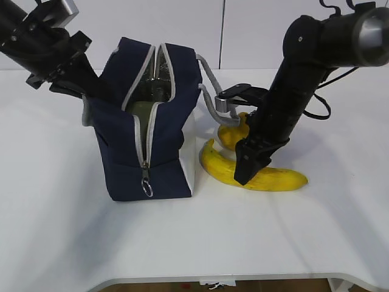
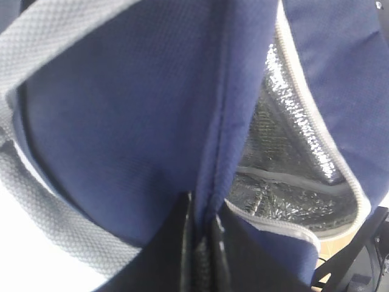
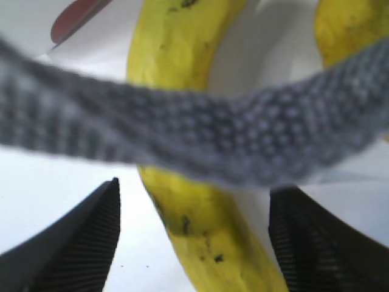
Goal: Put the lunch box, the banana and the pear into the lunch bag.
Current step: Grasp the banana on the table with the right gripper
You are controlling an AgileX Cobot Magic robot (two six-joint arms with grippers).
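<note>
The banana (image 3: pixel 194 243) is straddled by the released right pincer (image 3: pixel 194 243); the grey handle (image 3: pixel 200 146) could be snagged. The bag wall (image 2: pixel 134 121) is clenched by the left pincer (image 2: pixel 203 255).

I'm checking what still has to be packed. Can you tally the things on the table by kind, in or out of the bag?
Lunch bag: 1, unzipped, standing upright
Banana: 1, lying on the table beside the bag
Pear: 1, on the table behind the banana
Lunch box: 1, its green just visible inside the bag
Total: 4
</note>
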